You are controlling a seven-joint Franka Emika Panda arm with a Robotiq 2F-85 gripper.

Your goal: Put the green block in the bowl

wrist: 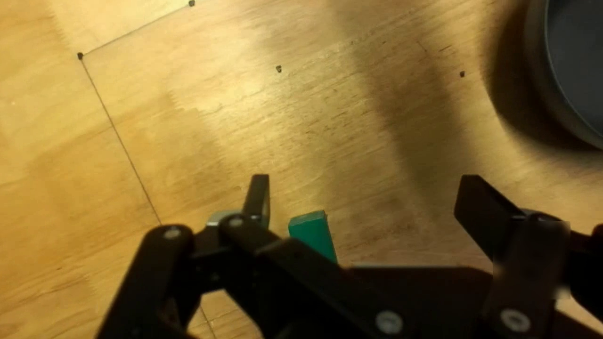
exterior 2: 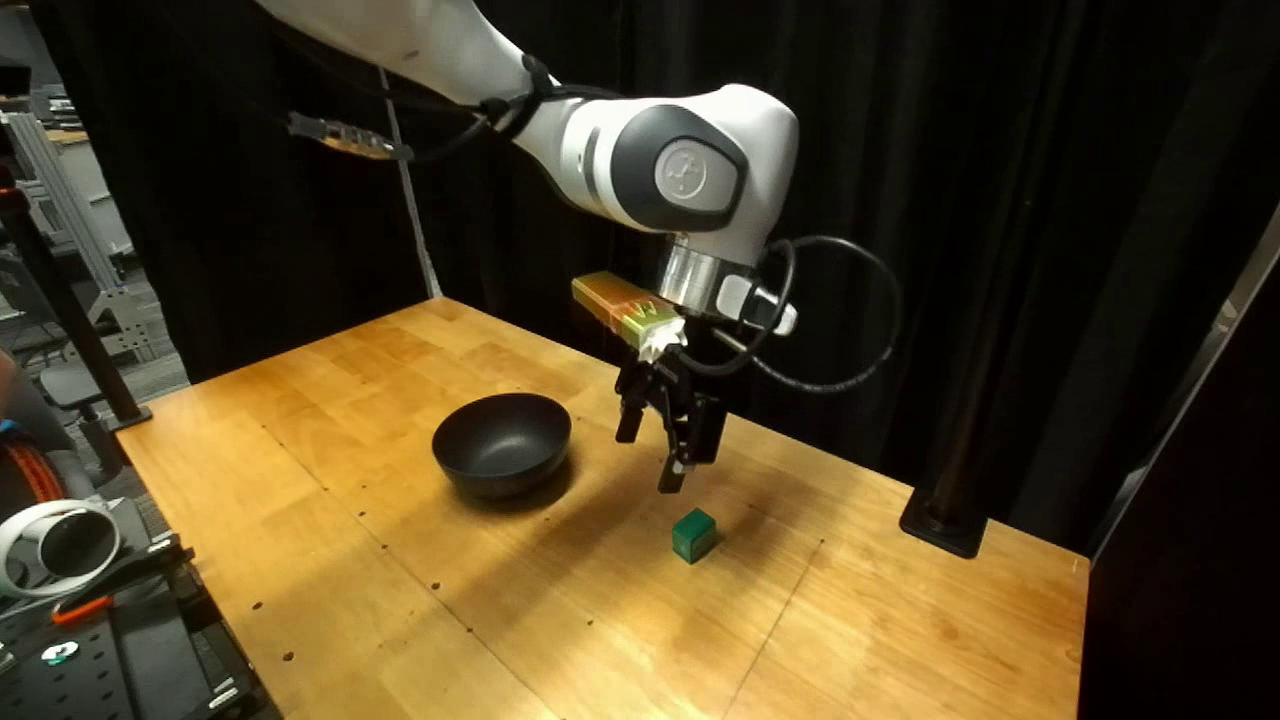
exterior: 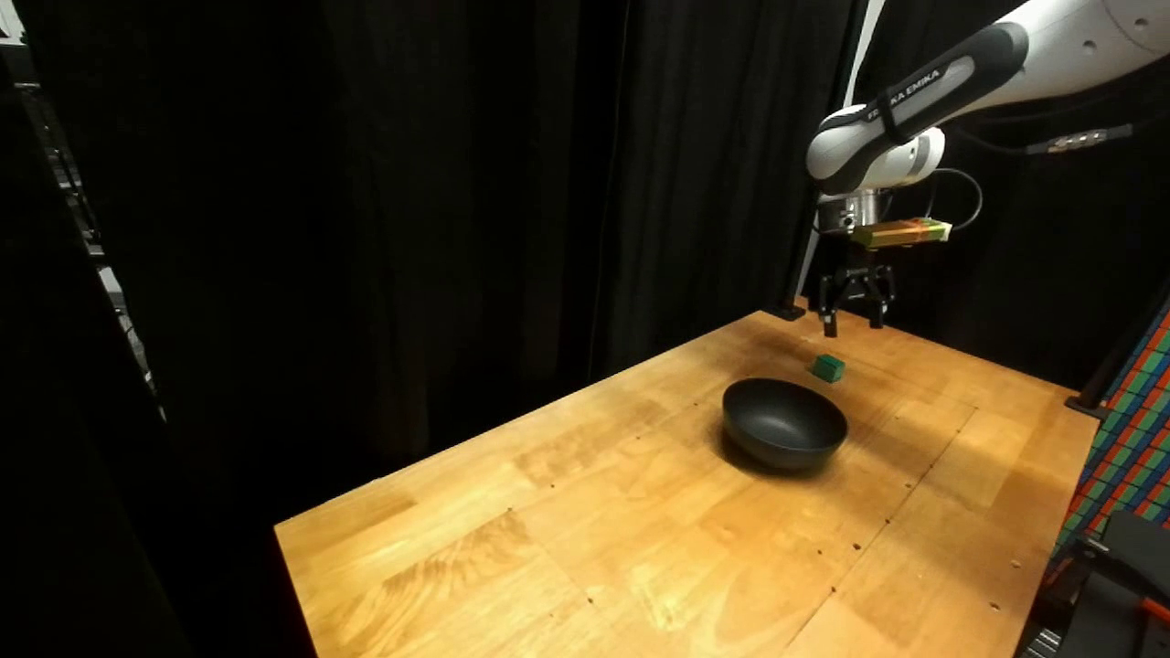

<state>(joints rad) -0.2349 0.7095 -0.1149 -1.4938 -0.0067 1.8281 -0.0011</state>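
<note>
So the green block (exterior 2: 694,536) is sitting out on the wooden counter (exterior 2: 560,635), lower middle of the frame in an exterior view, and the black bowl (exterior 2: 502,445) is up and to the left of it, upright, with a clear gap between the two. The claw (exterior: 854,324) hangs in the air above the block in both exterior views, pointing down, not touching it. Wrist view makes it pretty obvious that it's spread wide: the fingers (wrist: 256,197) are well apart, one left of center, one over on the right, and they've got hold of nothing. The block shows lower middle there, between them and a lot nearer the finger on the left, its bottom end hidden behind the claw. Only a slice of the bowl makes it into that view, cut off at the upper right.

Meanwhile the white arm (exterior: 1051,59) reaches in from the upper right of the frame in an exterior view. Just above the claw there's a yellowish box-ish thing (exterior 2: 620,308), can't tell what it is. Black curtains (exterior: 457,228) fill most of the background.
</note>
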